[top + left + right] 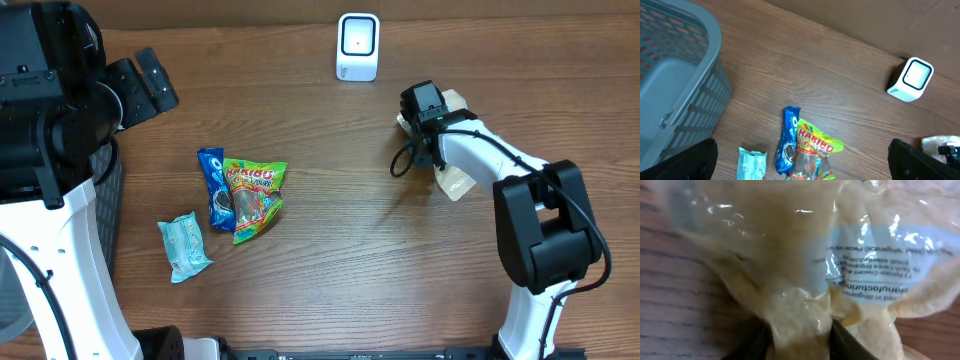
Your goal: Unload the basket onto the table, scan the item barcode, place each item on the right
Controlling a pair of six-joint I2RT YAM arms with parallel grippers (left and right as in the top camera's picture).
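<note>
The right arm rises from its base at the near right edge of the desk (330, 270) and reaches forward and leftward, its wrist bent down over a clear plastic bag (457, 184). The right tool (425, 108) is closed most of the way. In the wrist view its dark fingers (762, 342) pinch a bunched fold of the bag, whose blue printed label sits just above the grip. The bag lies on the right half of the desk, under and beside the tool, near the white scanner (358, 46) but apart from it.

The left arm stands at the far left, next to the grey basket (680, 75). The left tool (143, 85) hangs wide open, holding nothing. Below it lie a cookie pack (213, 188), a gummy bag (253, 195) and a pale blue packet (183, 247).
</note>
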